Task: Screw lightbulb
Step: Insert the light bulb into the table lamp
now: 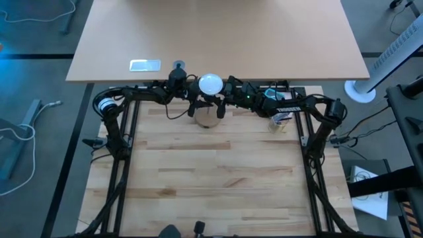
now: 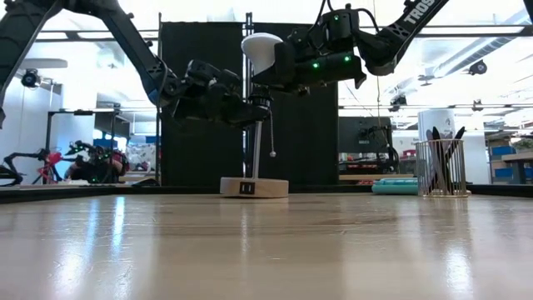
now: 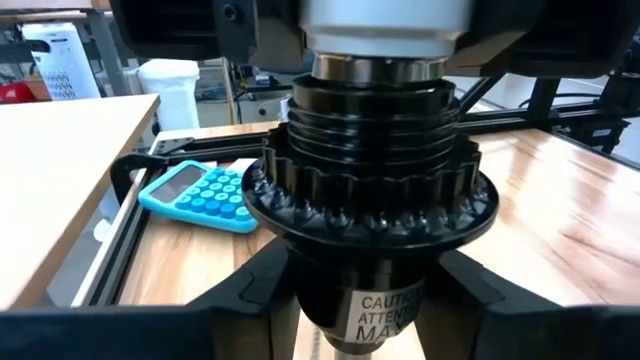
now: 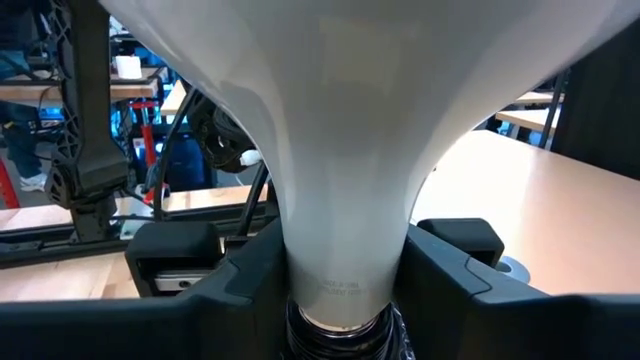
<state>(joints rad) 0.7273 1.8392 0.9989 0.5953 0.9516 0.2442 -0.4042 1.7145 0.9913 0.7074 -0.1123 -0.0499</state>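
The white lightbulb (image 1: 210, 83) stands upright on top of a lamp stand, its narrow neck (image 4: 345, 250) going down into the black ribbed socket (image 3: 370, 170). The stand's post rises from a round wooden base (image 2: 254, 187) that rests on the table near its far edge. My right gripper (image 2: 276, 68) comes from the right and is shut on the bulb. My left gripper (image 2: 250, 107) comes from the left, just below it, and is shut on the socket. A thin pull chain (image 2: 272, 133) hangs from the socket. My left gripper pinches the socket's smooth lower body (image 3: 385, 300), under the toothed collar, between its two fingers (image 3: 250, 295). The fingers come nearly level from the table's left side, across the upright socket. The socket stays on its post. My right gripper pinches the bulb's narrow neck (image 4: 345, 285), just above the socket's rim, between its two fingers (image 4: 245, 275). They reach in level from the table's right side, across the neck. The bulb stands upright with its globe above the fingers.
A blue calculator (image 3: 200, 195) lies by the frame rail at the table's far edge. A wire mesh cup (image 2: 441, 167) with pens stands at the far right. A second, paler tabletop (image 1: 218, 33) lies beyond the far edge. The near half of the wooden table (image 1: 211, 185) is bare.
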